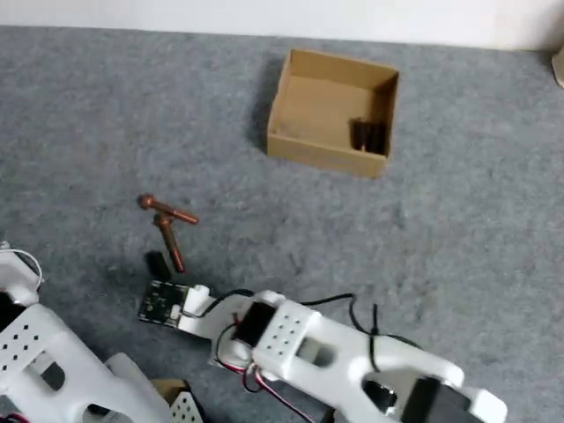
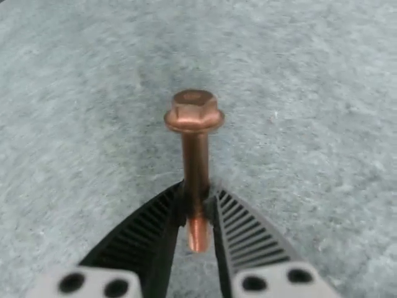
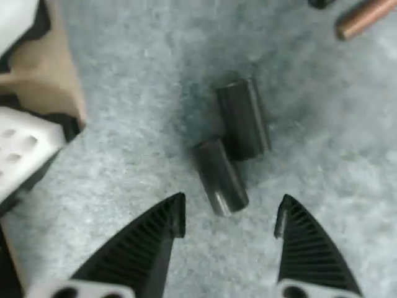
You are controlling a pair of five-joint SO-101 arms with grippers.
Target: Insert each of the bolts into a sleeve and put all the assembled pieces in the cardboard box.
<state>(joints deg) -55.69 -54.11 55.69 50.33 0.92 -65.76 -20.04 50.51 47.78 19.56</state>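
At centre, a stiff, likely slick bolt (image 2: 195, 155) is pinched near its tip by the left pincer (image 2: 197, 194); the right pincer (image 3: 232, 203) is spread empty.

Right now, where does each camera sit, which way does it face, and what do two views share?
High view: fixed overhead, looking down on the cardboard box, loose bolts, right arm and left arm.
Left wrist view: on the left arm, facing along the left hand, shut on a copper bolt over carpet.
Right wrist view: on the right arm, facing down past the open right hand at two black sleeves.
Shared: high and right wrist views both show a loose bolt.
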